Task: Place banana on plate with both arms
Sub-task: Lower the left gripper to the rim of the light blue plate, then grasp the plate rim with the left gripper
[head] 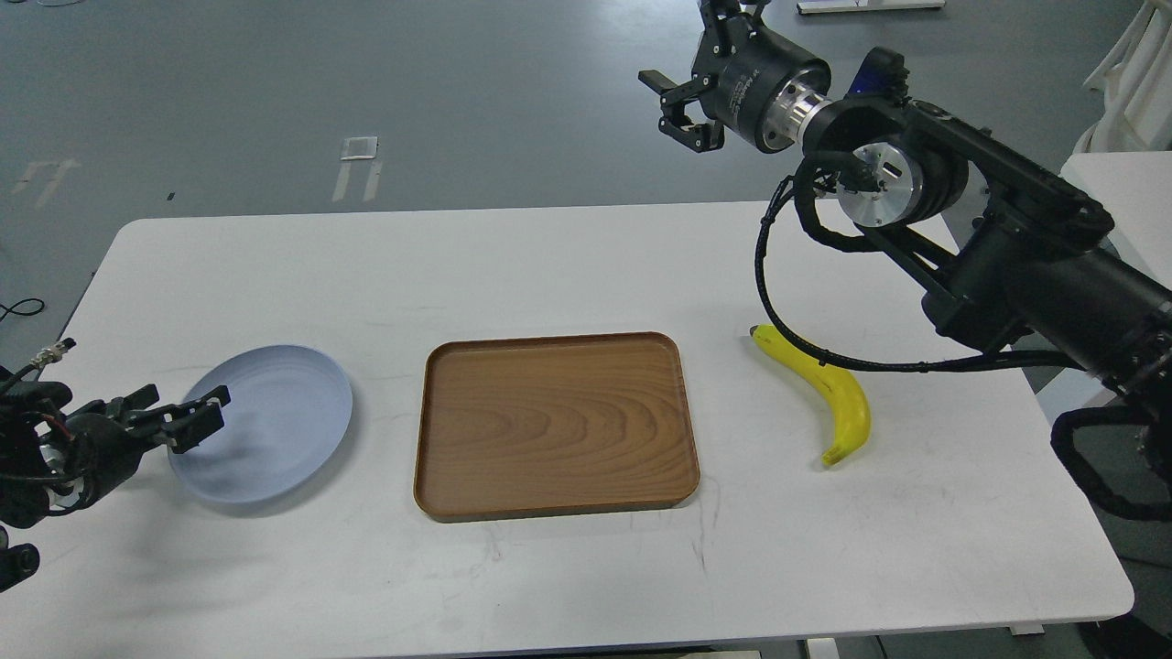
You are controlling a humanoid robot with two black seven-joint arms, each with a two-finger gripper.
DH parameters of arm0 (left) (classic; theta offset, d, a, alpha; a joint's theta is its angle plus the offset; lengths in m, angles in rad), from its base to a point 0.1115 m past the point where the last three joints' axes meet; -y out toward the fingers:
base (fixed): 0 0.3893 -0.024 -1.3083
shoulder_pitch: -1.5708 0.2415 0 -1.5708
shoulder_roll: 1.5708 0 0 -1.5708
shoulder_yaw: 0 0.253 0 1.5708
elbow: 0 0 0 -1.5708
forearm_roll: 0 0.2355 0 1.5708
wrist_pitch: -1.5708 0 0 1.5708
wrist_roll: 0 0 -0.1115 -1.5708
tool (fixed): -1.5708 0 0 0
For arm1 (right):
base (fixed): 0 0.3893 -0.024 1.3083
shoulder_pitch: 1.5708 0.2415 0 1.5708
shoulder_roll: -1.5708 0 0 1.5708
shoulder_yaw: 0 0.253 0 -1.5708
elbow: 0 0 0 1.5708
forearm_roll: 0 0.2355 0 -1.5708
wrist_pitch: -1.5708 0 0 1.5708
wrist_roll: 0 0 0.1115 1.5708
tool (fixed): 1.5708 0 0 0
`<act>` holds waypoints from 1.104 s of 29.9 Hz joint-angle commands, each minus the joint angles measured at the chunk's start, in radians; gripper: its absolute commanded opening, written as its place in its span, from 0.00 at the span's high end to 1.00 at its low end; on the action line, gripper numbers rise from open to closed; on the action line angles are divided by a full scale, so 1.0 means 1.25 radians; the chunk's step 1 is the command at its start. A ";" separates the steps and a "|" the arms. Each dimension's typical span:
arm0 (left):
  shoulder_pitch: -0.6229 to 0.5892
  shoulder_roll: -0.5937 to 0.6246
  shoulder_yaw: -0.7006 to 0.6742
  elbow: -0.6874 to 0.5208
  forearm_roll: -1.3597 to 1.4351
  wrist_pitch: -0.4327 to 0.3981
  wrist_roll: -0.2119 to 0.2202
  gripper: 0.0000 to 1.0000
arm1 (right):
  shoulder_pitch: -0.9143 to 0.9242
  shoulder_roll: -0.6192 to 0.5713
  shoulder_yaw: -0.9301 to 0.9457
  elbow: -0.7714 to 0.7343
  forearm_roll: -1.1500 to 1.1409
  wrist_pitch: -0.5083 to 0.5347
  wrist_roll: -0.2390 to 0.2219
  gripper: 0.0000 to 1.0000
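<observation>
White lettering on the right gripper [682, 105] was illegible. Its fingers stood apart, empty, raised far above the curved yellow banana [824, 389] on the white table [568, 567]. The left gripper [188, 416], fingers parted, overlapped the pale blue round plate [275, 430].

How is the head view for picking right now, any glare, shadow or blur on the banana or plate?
Head view: lighting is even and soft, with no glare on the white table. The banana is sharp, crossed by a black cable and its thin shadow. The plate carries a soft shadow under the left gripper. The tray grain reads clearly. The right gripper looks dark against the floor.
</observation>
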State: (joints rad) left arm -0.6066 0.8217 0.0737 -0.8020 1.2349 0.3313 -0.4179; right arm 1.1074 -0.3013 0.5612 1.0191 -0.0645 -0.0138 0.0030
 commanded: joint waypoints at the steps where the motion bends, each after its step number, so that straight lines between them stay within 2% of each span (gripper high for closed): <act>1: 0.013 -0.003 0.000 0.005 0.000 0.001 0.003 0.03 | 0.000 -0.003 -0.001 0.001 0.000 0.000 0.000 0.00; 26: 0.026 0.000 -0.001 0.017 -0.001 0.000 0.001 0.04 | -0.001 -0.001 -0.012 0.000 0.000 0.001 0.000 0.00; 28: 0.026 -0.001 0.000 0.017 -0.001 0.000 -0.001 0.19 | -0.001 -0.001 -0.012 0.000 0.000 0.001 0.000 0.00; 29: 0.029 -0.001 0.000 0.017 -0.001 -0.004 0.001 0.39 | -0.001 -0.002 -0.012 0.000 0.000 0.001 0.000 0.00; 30: 0.034 -0.001 0.000 0.017 -0.001 -0.010 0.002 0.52 | -0.001 -0.002 -0.012 0.001 0.000 0.001 0.000 0.00; 33: 0.039 -0.001 -0.001 0.017 -0.001 -0.012 0.002 0.65 | 0.000 -0.002 -0.012 0.001 0.000 0.001 0.000 0.00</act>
State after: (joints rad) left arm -0.5645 0.8222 0.0729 -0.7807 1.2332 0.3202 -0.4163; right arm 1.1060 -0.3033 0.5460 1.0186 -0.0644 -0.0123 0.0031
